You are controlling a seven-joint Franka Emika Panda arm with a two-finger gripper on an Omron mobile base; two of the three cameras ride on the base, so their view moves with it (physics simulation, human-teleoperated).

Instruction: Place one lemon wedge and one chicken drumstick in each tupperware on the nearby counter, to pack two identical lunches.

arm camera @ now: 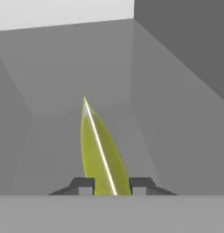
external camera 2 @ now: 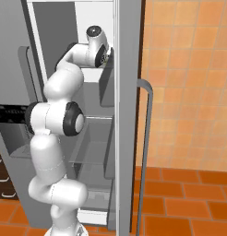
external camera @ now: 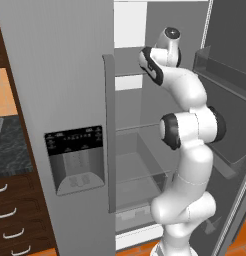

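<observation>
1. Hand view: gripper [arm camera: 112, 185] pinches a lemon wedge [arm camera: 101, 152], the two small dark finger tips pressed against its sides, one at left [arm camera: 83, 184], one at right [arm camera: 142, 184].
2. Wedge is a slim pointed leaf shape, glossy yellow-green peel, a thin pale ridge running from tip down the middle; the tip points away from the hand.
3. Around the wedge: smooth matte grey fridge interior, a flat shelf floor [arm camera: 63, 150] below, a plain back wall and a darker side wall at right, a white strip along the top edge.
4. Left base view: white glossy arm [external camera: 187, 150] with dark rounded joints reaches up into the open fridge [external camera: 130, 145]; the hand is buried in the upper compartment.
5. Fridge shelves look thin and see-through, with a clear drawer low down; the open door at right carries boxy grey bins.
6. Closed fridge door at left is flat grey with a dispenser panel [external camera: 75, 157], dark control strip above a recessed niche, and a long vertical handle.
7. Far left: counter [external camera: 10, 145], black speckled stone over dark brown wooden drawers with curved silver handles.
8. Right base view: orange tiled wall and floor [external camera 2: 180, 198], a grey bar handle on the door edge.
</observation>
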